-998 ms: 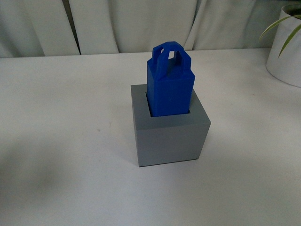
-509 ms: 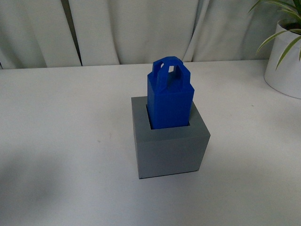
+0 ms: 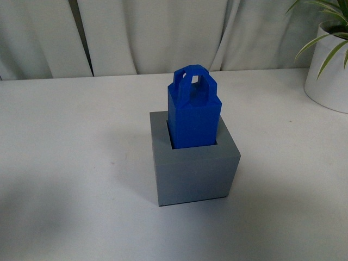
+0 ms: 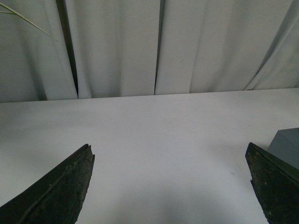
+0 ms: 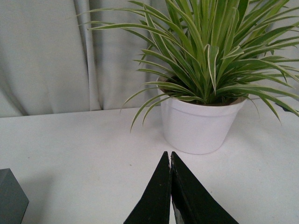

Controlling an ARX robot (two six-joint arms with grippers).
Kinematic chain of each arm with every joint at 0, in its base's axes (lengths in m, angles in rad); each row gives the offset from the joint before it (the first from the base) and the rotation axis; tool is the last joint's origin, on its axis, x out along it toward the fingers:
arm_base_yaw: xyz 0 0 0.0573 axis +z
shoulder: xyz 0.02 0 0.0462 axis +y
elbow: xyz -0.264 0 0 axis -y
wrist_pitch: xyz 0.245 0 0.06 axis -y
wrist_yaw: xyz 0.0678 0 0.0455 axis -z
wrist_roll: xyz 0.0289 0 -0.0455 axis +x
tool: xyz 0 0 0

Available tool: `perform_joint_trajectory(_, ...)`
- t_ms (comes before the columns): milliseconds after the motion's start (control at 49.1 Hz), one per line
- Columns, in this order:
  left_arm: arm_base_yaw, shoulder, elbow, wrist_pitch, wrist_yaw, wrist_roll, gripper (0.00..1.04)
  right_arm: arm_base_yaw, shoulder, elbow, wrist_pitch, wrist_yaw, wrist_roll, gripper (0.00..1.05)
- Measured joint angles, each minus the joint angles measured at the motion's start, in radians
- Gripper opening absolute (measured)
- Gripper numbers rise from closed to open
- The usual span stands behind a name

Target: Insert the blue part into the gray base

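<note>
The blue part [image 3: 193, 111] stands upright in the square recess of the gray base [image 3: 194, 168] at the middle of the white table in the front view. Its crossed loop handles stick up above the base. Neither arm shows in the front view. My left gripper [image 4: 170, 161] is open and empty over bare table, with a corner of the gray base [image 4: 287, 147] beside one finger. My right gripper [image 5: 169, 161] is shut and empty, pointing toward a potted plant; a corner of the gray base [image 5: 10, 200] shows at the edge of the right wrist view.
A white pot with a striped green plant [image 5: 201, 116] stands on the table near my right gripper, also at the back right of the front view [image 3: 329, 70]. White curtains [image 3: 152, 32] hang behind the table.
The front view has shifted slightly: the blue part and base sit a little lower in the picture than in the first earlier one. The part stays seated in the base.
</note>
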Motion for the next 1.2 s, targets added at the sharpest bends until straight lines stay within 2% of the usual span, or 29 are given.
perform_joint_trajectory(81, 0.000, 0.000, 0.000, 0.000, -0.001, 0.000, 0.99, -0.067, -0.054, -0.032, -0.022, -0.095, 0.000, 0.02)
perform_joint_trajectory(204, 0.000, 0.000, 0.000, 0.000, -0.001, 0.000, 0.99, -0.094, -0.106, -0.057, -0.045, -0.094, 0.002, 0.02)
perform_joint_trajectory(713, 0.000, 0.000, 0.000, 0.000, 0.000, 0.000, 0.99, -0.095, -0.290, -0.118, -0.169, -0.100, 0.002, 0.02)
perform_joint_trajectory(814, 0.000, 0.000, 0.000, 0.000, 0.000, 0.000, 0.99, -0.095, -0.309, -0.148, -0.150, -0.100, 0.002, 0.02)
perform_joint_trajectory(1201, 0.000, 0.000, 0.000, 0.000, 0.000, 0.000, 0.99, -0.095, -0.438, -0.148, -0.274, -0.101, 0.002, 0.02)
